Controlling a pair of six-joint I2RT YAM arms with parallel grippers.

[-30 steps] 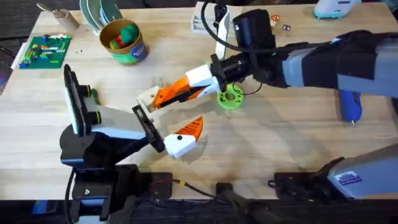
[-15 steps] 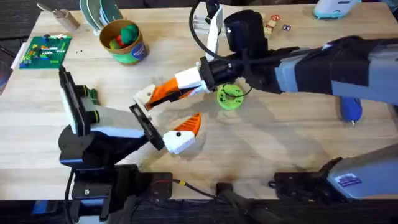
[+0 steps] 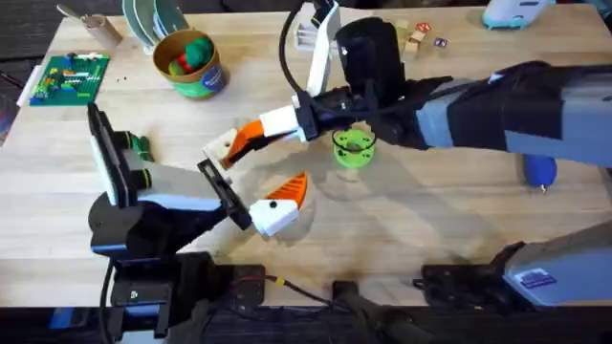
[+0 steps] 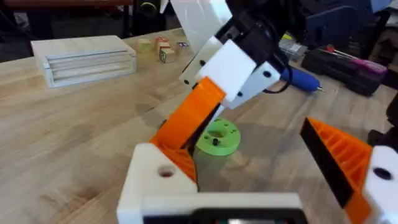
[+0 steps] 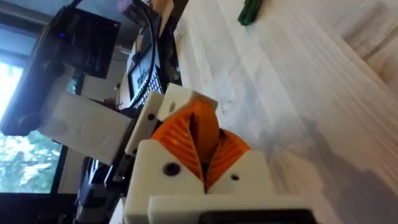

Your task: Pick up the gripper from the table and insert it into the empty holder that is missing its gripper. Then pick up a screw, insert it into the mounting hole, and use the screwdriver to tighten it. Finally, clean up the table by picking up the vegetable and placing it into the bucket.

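Near the middle of the worktop the two arms meet. The right hand reaches across from the right, its orange pads pinched together on the gripper, a small orange ribbed wedge whose tip is pressed against the holder, the bare white mount on the far finger of the left hand. From the left wrist the wedge slants down onto the top of that mount, touching it; whether it is fully seated I cannot tell. The left hand lies low over the wood and stands wide, its other finger well apart and carrying its own orange tip.

Just beside the right hand's wrist lies a flat green disc with holes. The bucket stands at the far left, red and green pieces inside it. Left of it lies a green toy-brick baseplate. A small green vegetable lies on the wood by the left arm's upright links. The screwdriver lies at the right, mostly hidden under the right arm. A pale wooden block and some small cubes sit at the far edge.
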